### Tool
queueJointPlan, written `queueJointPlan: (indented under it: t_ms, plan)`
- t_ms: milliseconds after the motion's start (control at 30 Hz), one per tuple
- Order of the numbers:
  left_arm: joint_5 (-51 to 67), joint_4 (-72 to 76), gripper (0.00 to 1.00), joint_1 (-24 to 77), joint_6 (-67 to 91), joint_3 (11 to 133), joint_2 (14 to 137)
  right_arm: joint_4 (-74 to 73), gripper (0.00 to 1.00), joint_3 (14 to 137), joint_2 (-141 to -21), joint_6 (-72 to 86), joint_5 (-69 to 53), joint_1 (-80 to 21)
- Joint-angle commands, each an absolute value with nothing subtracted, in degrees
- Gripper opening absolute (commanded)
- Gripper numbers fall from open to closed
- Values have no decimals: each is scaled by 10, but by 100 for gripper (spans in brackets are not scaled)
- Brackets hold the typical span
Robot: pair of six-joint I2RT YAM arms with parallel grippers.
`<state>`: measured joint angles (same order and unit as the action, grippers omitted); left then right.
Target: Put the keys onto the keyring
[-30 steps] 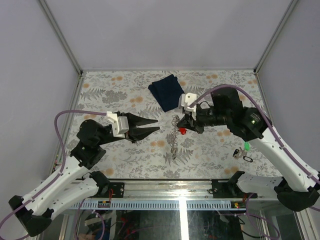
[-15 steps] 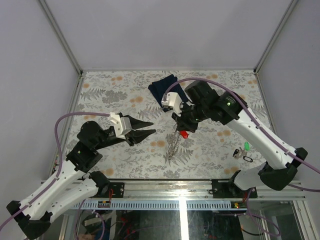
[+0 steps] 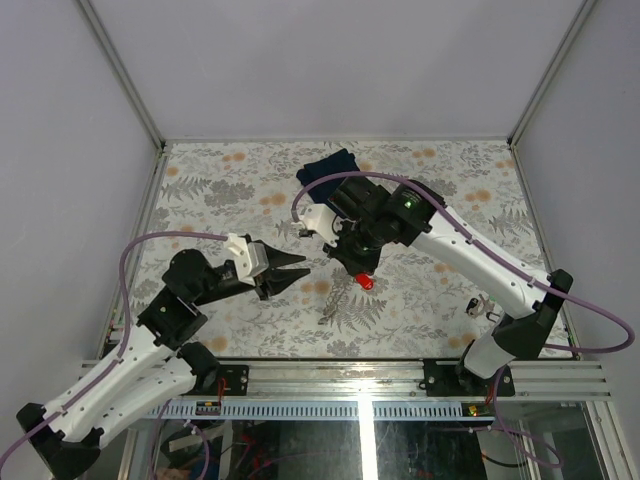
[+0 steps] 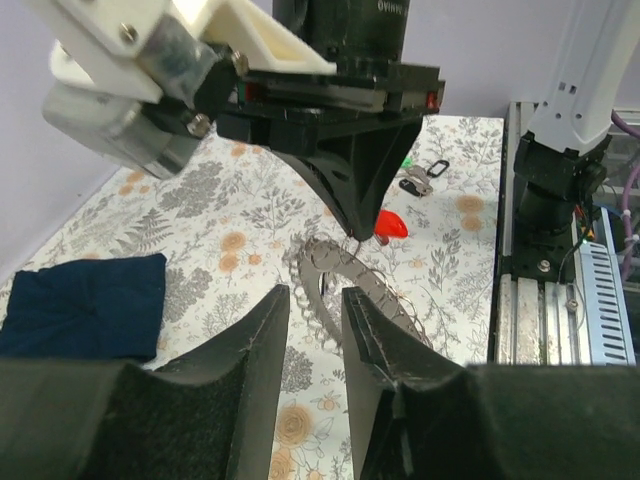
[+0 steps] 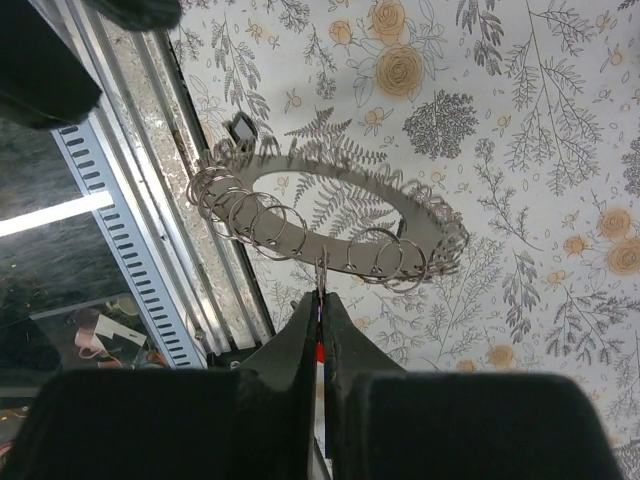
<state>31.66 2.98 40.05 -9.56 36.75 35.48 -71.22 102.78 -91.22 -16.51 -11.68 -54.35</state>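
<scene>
Limp keyring [image 4: 350, 275], hung from the right gripper

Faces the slightly parted, empty left gripper [image 4: 315, 300] nearest; hangs beyond from the right gripper [image 5: 320, 297], pinched tight on one small ring beside the red key [image 4: 392, 226]; seems light, floppy, slippery; best steadied by its flat band.

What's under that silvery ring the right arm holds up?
Through the opening of the keyring only the flowered table shows. The right gripper pinching its rim hides what lies behind it; the red key pokes out beside it.
</scene>
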Motion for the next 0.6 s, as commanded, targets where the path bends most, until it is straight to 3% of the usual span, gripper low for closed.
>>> queueJointPlan:
  t_ms: [0, 567]
  plan:
    - [339, 61, 29, 397, -105, 347, 353, -719, 0, 1053, -900, -156, -126, -545]
    - [462, 102, 25, 398, -127, 390, 466, -661, 0, 1022, -862, -176, -203, -552]
